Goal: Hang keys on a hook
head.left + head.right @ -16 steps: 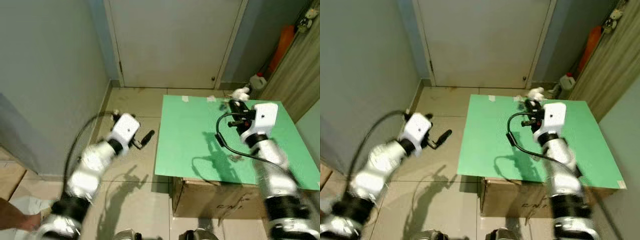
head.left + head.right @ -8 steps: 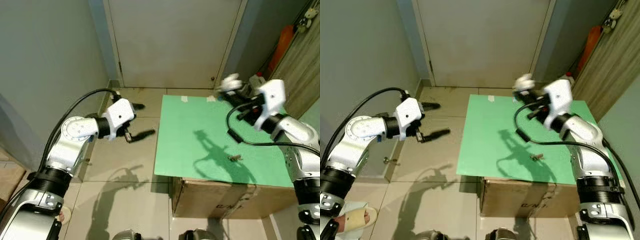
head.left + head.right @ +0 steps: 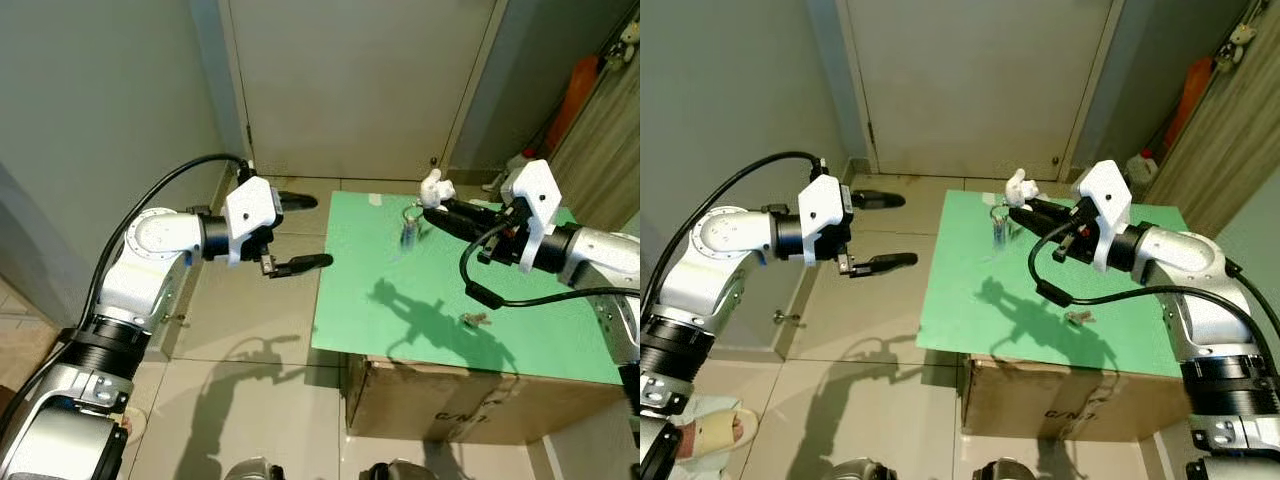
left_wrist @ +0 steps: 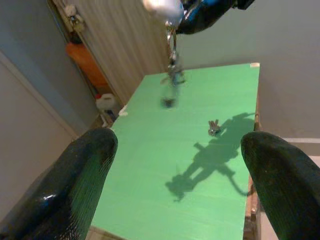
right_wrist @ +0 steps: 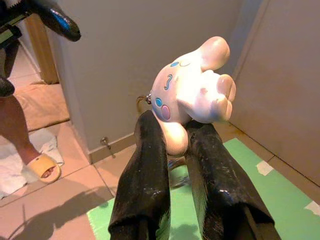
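**A:** Which step are we in, going by the left eye view?

**B:** The carry, I'd judge. The right gripper [image 3: 437,203] has its fingers clamped on a white cartoon-dog charm [image 3: 432,188], and the keys [image 3: 410,228] dangle from it above the green worktop [image 3: 400,310], near the worktop's far edge. The left gripper [image 3: 296,232] hangs over the floor beside the worktop, fingers well apart, holding nothing.

**A:** And the right eye view?

**B:** Same scene. A small metal piece [image 3: 1077,318] lies on the worktop near its front edge. The worktop sits on a cardboard box [image 3: 1060,400]; I can't see what is inside it. A white jug [image 3: 1140,168] stands on the floor by the door [image 3: 980,80], contents not readable.

**A:** Left wrist view?

**B:** Its two fingers [image 4: 82,170] stand wide apart, and the keys [image 4: 172,75] swing, blurred, above the worktop [image 4: 190,190].

**A:** Right wrist view?

**B:** Both fingers [image 5: 145,175] pinch the charm's [image 5: 192,95] lower part, with the key ring just behind it. A person's sandalled foot [image 5: 35,165] stands on the floor beyond the worktop.

**A:** What next?

**B:** I can't pick out a hook anywhere, so the robot likely has to find one, then bring the ring over it without loosening the pinch.
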You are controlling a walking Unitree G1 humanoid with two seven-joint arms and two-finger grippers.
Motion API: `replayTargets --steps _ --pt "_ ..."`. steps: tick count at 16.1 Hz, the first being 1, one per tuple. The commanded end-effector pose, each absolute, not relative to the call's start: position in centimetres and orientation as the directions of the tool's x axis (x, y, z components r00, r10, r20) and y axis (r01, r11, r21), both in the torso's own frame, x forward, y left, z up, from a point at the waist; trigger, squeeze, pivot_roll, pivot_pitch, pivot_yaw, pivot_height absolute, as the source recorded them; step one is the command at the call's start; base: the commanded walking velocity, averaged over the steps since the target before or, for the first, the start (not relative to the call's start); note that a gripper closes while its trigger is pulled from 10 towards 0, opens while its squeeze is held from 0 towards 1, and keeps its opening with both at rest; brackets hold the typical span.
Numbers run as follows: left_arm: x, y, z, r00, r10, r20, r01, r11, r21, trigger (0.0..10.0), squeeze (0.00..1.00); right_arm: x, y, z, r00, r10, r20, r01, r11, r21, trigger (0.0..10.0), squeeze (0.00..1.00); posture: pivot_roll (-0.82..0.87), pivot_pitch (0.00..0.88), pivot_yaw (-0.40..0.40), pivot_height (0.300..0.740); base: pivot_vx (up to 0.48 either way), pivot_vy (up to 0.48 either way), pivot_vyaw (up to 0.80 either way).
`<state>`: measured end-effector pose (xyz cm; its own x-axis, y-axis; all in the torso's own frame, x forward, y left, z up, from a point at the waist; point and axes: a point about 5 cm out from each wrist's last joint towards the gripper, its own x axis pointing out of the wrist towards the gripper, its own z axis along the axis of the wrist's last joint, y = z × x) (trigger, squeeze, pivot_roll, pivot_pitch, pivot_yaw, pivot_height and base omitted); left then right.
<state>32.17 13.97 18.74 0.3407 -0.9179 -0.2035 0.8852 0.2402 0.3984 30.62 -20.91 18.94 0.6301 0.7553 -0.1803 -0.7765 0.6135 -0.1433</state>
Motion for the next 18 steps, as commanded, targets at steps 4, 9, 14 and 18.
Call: replayTargets --steps 4,9,14,18 --pt "31.8 13.4 19.7 0.307 -0.936 -0.173 0.897 0.224 0.38 10.0 0.0 29.0 -19.6 20.9 0.53 0.838 -0.131 -0.848 0.527 -0.06 0.0 0.0 -0.08 0.027 0.012 0.74 0.0 0.0 0.0" --pt "32.0 12.6 21.1 0.329 -0.94 -0.093 0.859 0.257 0.443 10.0 0.0 27.5 -18.3 20.8 0.474 0.868 -0.148 -0.88 0.474 -0.036 0.0 0.0 -0.09 0.029 0.015 0.74 0.0 0.0 0.0" --pt "32.2 12.0 21.8 0.293 -0.95 -0.104 0.878 0.225 0.423 10.0 0.0 26.6 -17.6 20.9 0.435 0.887 -0.156 -0.899 0.438 -0.02 0.0 0.0 -0.09 0.028 0.019 0.74 0.0 0.0 0.0" --pt "32.3 11.5 22.3 0.224 -0.967 -0.124 0.899 0.156 0.409 10.0 0.0 26.3 -18.0 20.4 0.411 0.881 -0.232 -0.91 0.411 -0.052 0.0 0.0 -0.1 0.031 0.024 0.74 0.0 0.0 0.0"
